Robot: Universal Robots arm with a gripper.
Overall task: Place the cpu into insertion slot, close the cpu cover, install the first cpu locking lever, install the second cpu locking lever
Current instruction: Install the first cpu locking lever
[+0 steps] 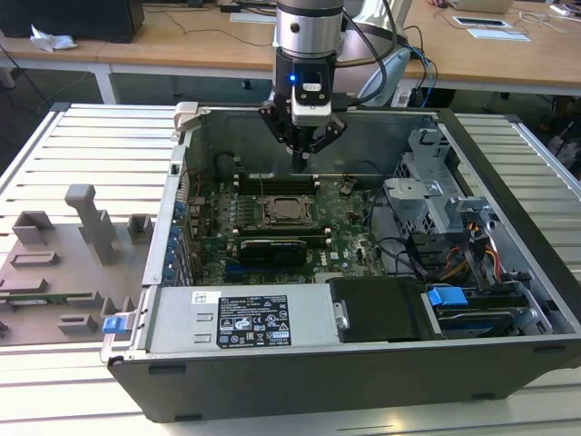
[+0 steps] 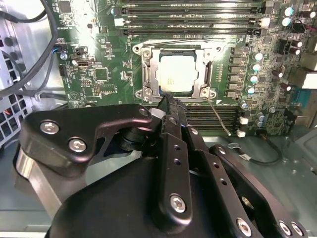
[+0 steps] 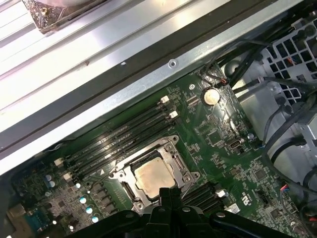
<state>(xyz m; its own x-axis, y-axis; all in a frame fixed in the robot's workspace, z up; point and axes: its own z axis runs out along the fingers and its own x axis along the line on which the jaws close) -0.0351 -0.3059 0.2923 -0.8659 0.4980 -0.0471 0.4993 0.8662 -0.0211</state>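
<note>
Here, our gripper (image 2: 168, 101) is clenched, its two fingers pressed tip to tip with nothing between them, poised above the green board (image 2: 106, 64). Just ahead of the tips lies the chip (image 2: 176, 74), flat in the socket (image 2: 171, 51). Its dull metal top shows through the cut-out of the cover (image 2: 148, 69), which looks to be folded down around it. A thin wire lever (image 2: 221, 120) slants away beside the tips; whether it is latched we cannot tell.

We judge the chip light, stiff and thin, with delicate contacts underneath, so it is best held by its edges and never pushed sideways. The cover is thin, stiff sheet metal on a hinge, so we would press on its rim, not on the chip. The lever is likely springy and best taken near its free end.

Beyond the socket run the long black memory slots (image 2: 193, 12), and farther still stands the grey case wall (image 1: 236, 136).
</note>
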